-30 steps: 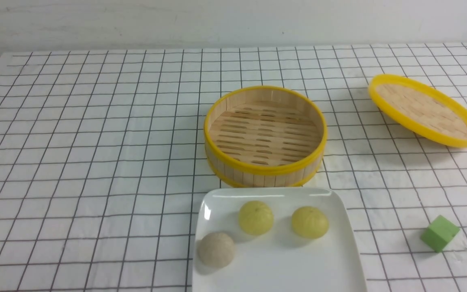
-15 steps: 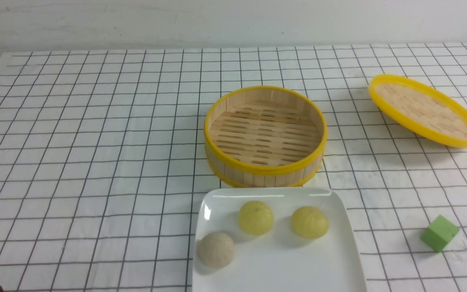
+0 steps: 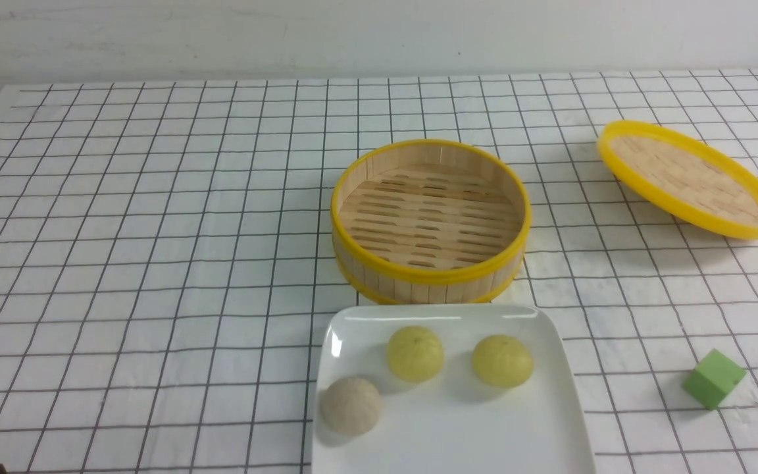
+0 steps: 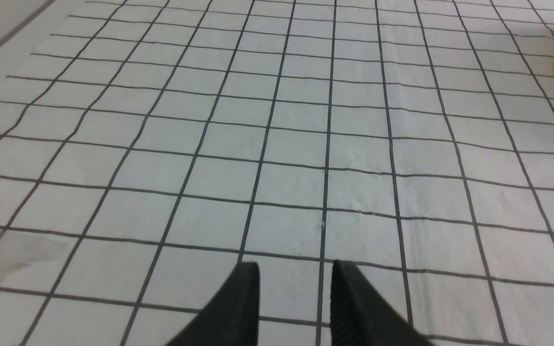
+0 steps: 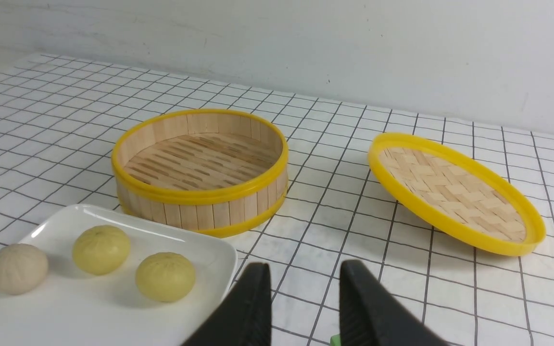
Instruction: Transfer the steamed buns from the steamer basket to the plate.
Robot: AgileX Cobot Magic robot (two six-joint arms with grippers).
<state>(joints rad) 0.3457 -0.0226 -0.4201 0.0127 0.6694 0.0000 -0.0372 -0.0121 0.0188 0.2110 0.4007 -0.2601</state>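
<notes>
Bamboo steamer basket: upright on the counter, with its slatted floor showing all across. It stands at 12 o'clock from the plate, its near wall just beside the plate's far rim.
White plate: glossy and rounded-square, at 6 o'clock from the basket. Its near edge is cut off by the edge of the front view.
Grey-beige bun: on the plate at 9 o'clock, close to the rim, pleats up.
Left yellow bun: on the plate at 11 o'clock, apart from the grey-beige bun.
Right yellow bun: on the plate at 1 o'clock, apart from the other two.
Woven lid: yellow-rimmed and tilted, hollow side up, at 2 o'clock from the basket and well apart from it.
Green cube: on the counter at 3 o'clock from the plate, apart from it.
Counter cover: white cloth with a dark grid.
Left pincer: black fingers apart with nothing between them, over bare cloth. A sliver of the basket's yellow rim shows at the edge of its wrist view.
Right pincer: black fingers apart and gripping nothing. Plate, basket and lid all lie in its wrist view.
</notes>
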